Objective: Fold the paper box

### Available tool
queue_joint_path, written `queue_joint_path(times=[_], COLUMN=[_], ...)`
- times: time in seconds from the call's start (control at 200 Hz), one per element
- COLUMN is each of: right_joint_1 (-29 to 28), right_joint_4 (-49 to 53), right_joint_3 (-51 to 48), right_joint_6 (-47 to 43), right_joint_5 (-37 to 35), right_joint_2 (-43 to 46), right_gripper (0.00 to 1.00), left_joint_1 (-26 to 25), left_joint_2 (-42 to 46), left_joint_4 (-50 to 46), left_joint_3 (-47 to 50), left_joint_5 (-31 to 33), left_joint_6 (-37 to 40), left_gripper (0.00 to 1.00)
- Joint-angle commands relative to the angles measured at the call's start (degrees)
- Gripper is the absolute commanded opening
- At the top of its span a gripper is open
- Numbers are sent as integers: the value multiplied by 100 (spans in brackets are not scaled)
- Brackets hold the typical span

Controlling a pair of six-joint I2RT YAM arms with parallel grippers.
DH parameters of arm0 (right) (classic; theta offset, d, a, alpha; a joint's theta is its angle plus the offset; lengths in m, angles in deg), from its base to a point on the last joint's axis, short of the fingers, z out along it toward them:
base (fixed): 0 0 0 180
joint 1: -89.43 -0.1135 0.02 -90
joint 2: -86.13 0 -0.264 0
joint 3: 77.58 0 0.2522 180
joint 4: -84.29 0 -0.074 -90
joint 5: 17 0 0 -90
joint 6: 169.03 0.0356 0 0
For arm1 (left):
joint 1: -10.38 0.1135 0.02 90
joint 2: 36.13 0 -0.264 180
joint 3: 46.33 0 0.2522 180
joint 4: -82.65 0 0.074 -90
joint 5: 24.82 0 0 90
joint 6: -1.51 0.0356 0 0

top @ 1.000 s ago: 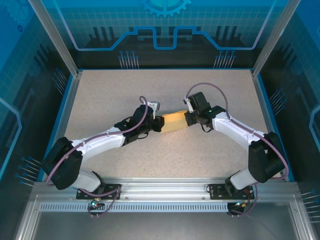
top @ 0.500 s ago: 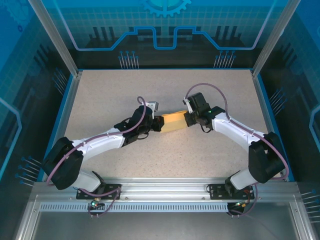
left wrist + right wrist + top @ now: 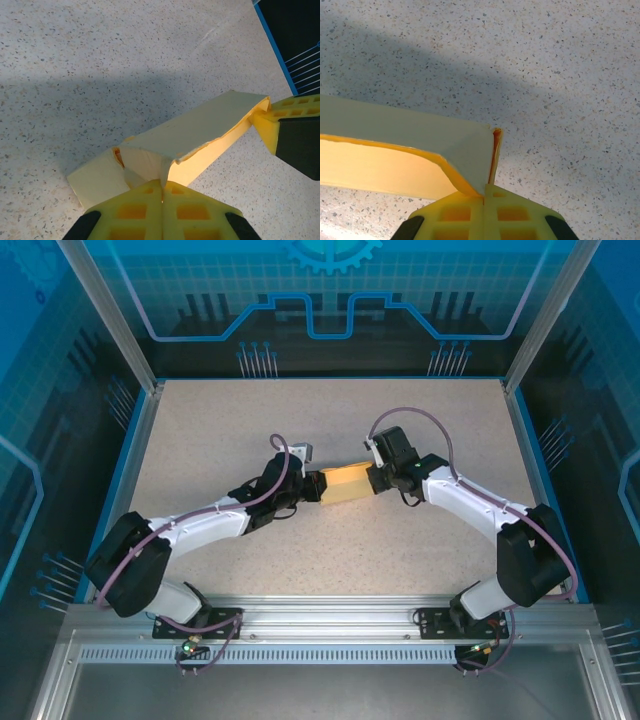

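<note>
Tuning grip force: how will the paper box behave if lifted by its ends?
Probably fairly stiff: the paper box stays straight between the left gripper and right gripper. Likely light, being thin card. Its pinched edge looks ragged, so hard pulls may tear it.

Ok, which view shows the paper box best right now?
Left wrist: the paper box runs nearly whole from the left end effector to the right end effector. Right wrist crops it to one pinched end; top external shows it small, from above.
</note>
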Motion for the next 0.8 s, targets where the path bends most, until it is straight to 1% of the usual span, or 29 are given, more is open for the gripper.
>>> queue_joint_path(times=[0.0, 0.45, 0.795], right_joint_1=[-221, -390, -400], right_joint_4=[142, 248, 274], right_joint_3=[-136, -187, -160], right_joint_6=[3, -10, -6], right_joint_5=[248, 66, -30], right_joint_2=[38, 92, 86], right_gripper=[1, 1, 1], left_joint_1=[-10, 80, 74], left_joint_2=[-110, -155, -166], left_joint_4=[393, 646, 651], left_joint_3=[69, 177, 286], left_joint_5=[-305, -371, -424], left_joint_6=[-122, -332, -281], left_gripper=[7, 7, 7])
